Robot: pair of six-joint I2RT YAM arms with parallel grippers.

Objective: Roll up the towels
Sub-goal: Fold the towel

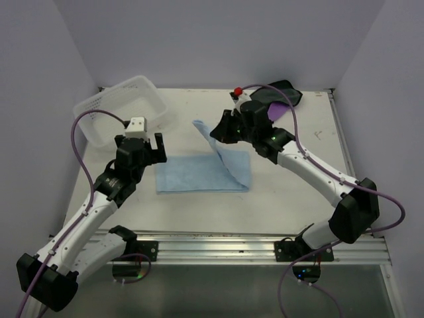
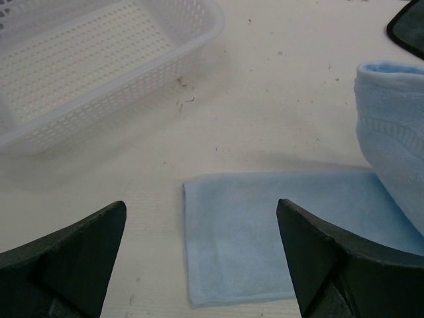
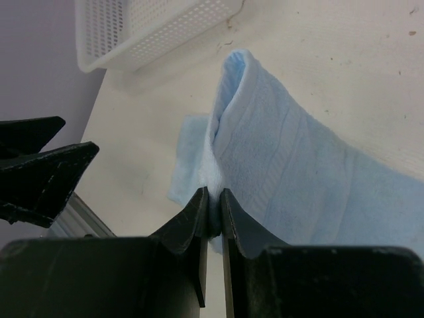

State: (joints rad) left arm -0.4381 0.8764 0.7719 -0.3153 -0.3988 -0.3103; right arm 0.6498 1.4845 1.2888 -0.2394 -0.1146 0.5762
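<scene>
Part of the light blue towel [image 1: 199, 175] is pinched in the right tool [image 3: 213, 199], which is clamped narrow on a raised fold; the rest lies flat mid-surface [image 1: 298, 179]. The left tool [image 2: 200, 207] stands wide by the towel's left end, holding nothing. The purple and dark towel [image 1: 283, 98] lies at the far edge, partly hidden behind the right arm. The white basket [image 1: 116, 106] is cut off in both wrist views.
</scene>
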